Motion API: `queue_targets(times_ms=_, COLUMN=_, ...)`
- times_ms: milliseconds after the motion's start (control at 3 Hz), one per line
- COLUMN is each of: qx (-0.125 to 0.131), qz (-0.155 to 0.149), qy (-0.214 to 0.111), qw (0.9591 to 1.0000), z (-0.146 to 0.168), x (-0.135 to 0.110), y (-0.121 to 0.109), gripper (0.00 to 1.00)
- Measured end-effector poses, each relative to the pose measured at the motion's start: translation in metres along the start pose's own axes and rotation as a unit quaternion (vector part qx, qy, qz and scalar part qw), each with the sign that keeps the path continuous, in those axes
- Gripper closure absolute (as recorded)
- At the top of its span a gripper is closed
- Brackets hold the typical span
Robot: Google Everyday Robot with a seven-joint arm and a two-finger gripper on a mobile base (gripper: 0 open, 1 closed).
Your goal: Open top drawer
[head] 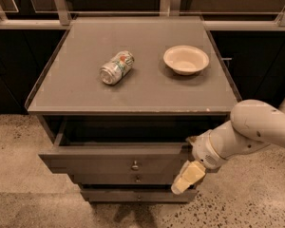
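Note:
The top drawer [95,161] is the widest of three grey-brown drawers under the cabinet top. It stands partly pulled out, with its dark inside showing behind the front panel. Its small round metal knob [135,165] sits at the centre of the panel. My gripper [186,175] is at the right end of the drawer front, its cream-coloured tip hanging down over the panel's right corner. The white arm reaches in from the right.
On the cabinet top [71,91] a can [116,67] lies on its side and a cream bowl [186,59] stands to its right. Two narrower drawers [133,186] sit below the top one. Speckled floor surrounds the cabinet; dark cabinets and rails stand behind.

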State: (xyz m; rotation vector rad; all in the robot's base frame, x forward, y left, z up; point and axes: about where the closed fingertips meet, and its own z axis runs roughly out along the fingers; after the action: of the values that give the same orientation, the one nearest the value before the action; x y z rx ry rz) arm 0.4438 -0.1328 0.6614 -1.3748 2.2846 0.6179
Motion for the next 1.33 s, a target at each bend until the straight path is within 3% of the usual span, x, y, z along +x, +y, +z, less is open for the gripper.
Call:
queue_targets(times_ms=333, qx=-0.017, qz=0.011, qy=0.03, qw=0.9993, z=-0.026, x=0.004, y=0.029, gripper=0.0)
queue_targets(times_ms=667, qx=-0.017, qz=0.011, qy=0.03, qw=0.9993, z=-0.026, x=0.004, y=0.029, gripper=0.0)
queue_targets(times_ms=1333, qx=0.001, qz=0.012, qy=-0.013, qw=0.9998, z=-0.025, x=-0.016, y=0.001, gripper=0.0)
